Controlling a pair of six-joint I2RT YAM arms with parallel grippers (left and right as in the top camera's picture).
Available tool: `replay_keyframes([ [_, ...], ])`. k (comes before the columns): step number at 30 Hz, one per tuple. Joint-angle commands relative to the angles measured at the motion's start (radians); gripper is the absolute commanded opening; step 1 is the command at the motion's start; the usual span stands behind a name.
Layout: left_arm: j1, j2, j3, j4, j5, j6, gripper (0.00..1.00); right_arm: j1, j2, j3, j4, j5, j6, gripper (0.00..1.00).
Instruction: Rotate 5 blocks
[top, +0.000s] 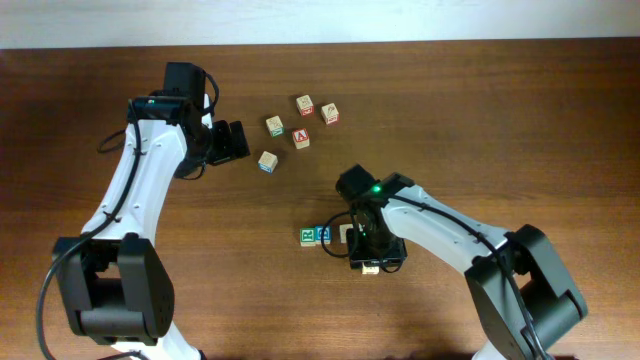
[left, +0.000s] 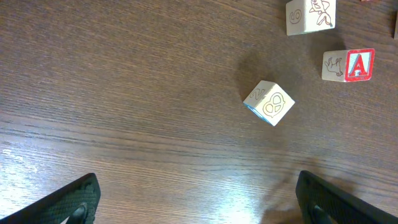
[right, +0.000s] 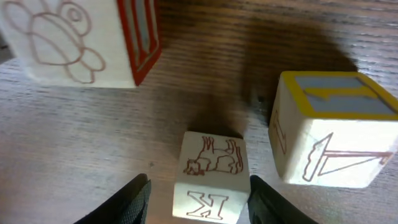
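Observation:
My right gripper (right: 199, 202) stands open around a light-wood cube (right: 211, 180) with a brown K and an animal drawing. The right finger touches it and the left finger stands a little off. Beside it sit a block with a yellow-framed top (right: 329, 124) and a cube with a red-framed face (right: 68, 43). From overhead, the right gripper (top: 365, 260) is by a green block (top: 310, 236) and a blue block (top: 324, 234). My left gripper (left: 199, 208) is open and empty, short of a teal-edged block (left: 269, 102), also seen from overhead (top: 267, 161).
A cluster lies at the back centre: a green-marked cube (top: 274, 125), two red-marked cubes (top: 305, 104) (top: 330, 114) and the red "A" cube (top: 301, 138), also in the left wrist view (left: 349, 65). The left gripper (top: 238, 140) hovers just left of the cluster.

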Motion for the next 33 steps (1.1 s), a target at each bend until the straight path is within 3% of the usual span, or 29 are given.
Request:
replay_keyframes([
  [1,0.0,0.003,0.016,-0.001,-0.007,0.016,0.99,0.005,0.016,-0.009,0.001,0.018,-0.01,0.47],
  [7,0.0,0.003,0.016,-0.001,-0.007,0.016,0.99,-0.01,0.016,-0.002,0.023,0.052,-0.026,0.36],
  [20,0.0,0.003,0.016,-0.001,-0.007,0.016,0.99,-0.114,0.016,-0.001,0.169,0.063,-0.093,0.34],
  [33,0.0,0.003,0.016,-0.001,-0.007,0.016,0.99,-0.113,0.016,-0.001,0.243,0.05,-0.186,0.36],
])
